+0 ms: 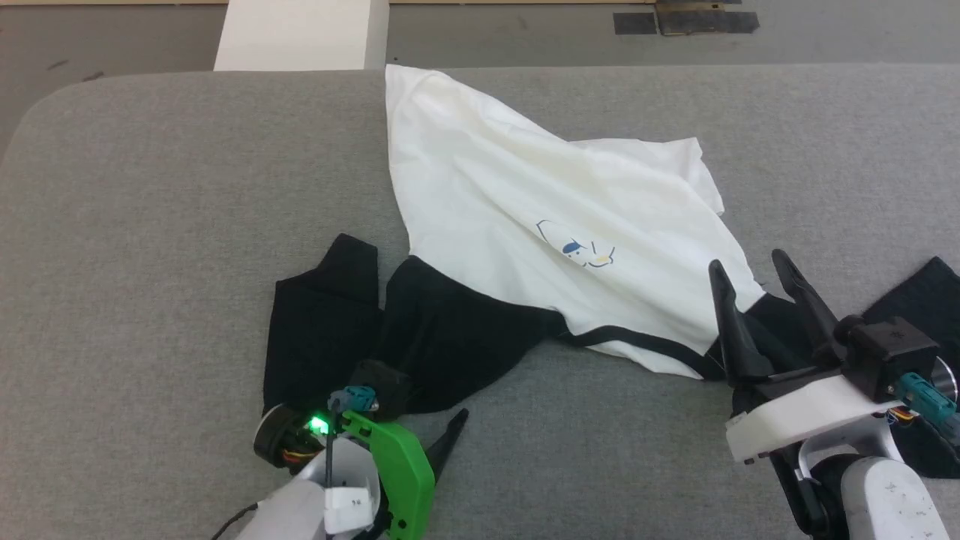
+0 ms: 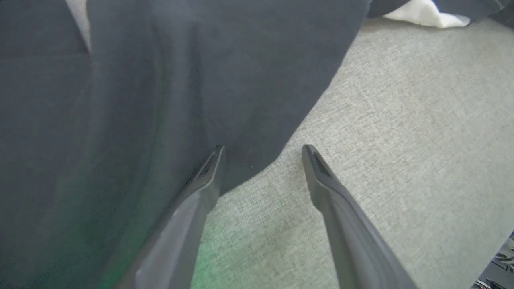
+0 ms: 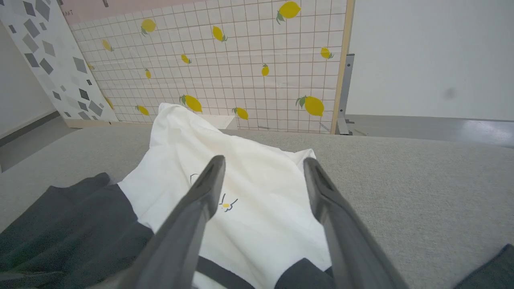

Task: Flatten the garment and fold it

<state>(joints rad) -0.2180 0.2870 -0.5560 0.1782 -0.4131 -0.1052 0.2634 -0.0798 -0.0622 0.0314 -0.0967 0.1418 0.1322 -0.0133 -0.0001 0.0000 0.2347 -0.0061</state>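
Observation:
The garment (image 1: 525,195) lies rumpled on the grey table, its white body stretching toward the far edge and the small cartoon print (image 1: 577,251) facing up. Its black collar band (image 1: 630,341) faces me. One black sleeve (image 1: 322,330) is bunched at the near left, and the other (image 1: 926,296) lies at the right edge. My left gripper (image 1: 416,412) is open at the left sleeve's near hem. In the left wrist view the sleeve (image 2: 180,80) reaches between the fingers of the left gripper (image 2: 263,149). My right gripper (image 1: 748,262) is open over the collar's right end, above the white cloth (image 3: 257,224).
The grey padded table (image 1: 150,225) has a rounded far-left corner and bare cloth at left and near middle. A white block (image 1: 300,34) stands beyond the far edge, with dark mats (image 1: 686,21) on the floor. A lemon-print panel (image 3: 241,60) stands behind the table.

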